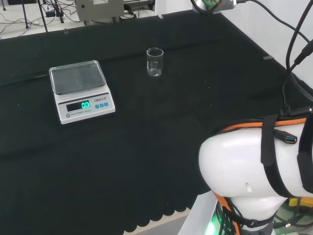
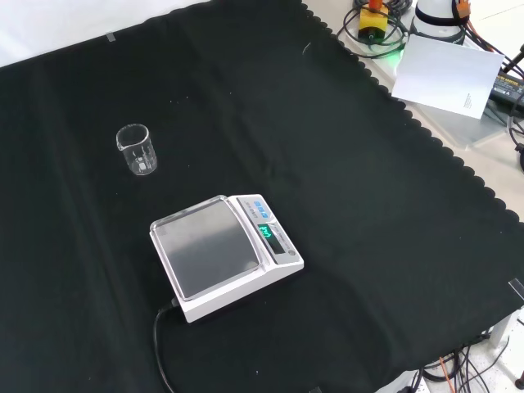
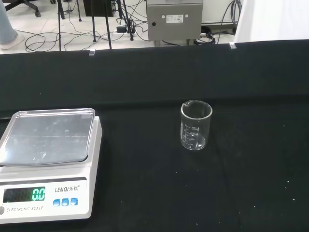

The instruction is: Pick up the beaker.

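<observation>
Clear glass, one beaker [image 1: 154,62] stands upright on my black-clothed worktop [image 1: 146,156], holding nothing I can make out. One white scale [image 1: 80,91] sits apart from it, to its left in the head view, its steel pan bare and its display lit green. I cannot tell how my hand's fingers are set.
</observation>
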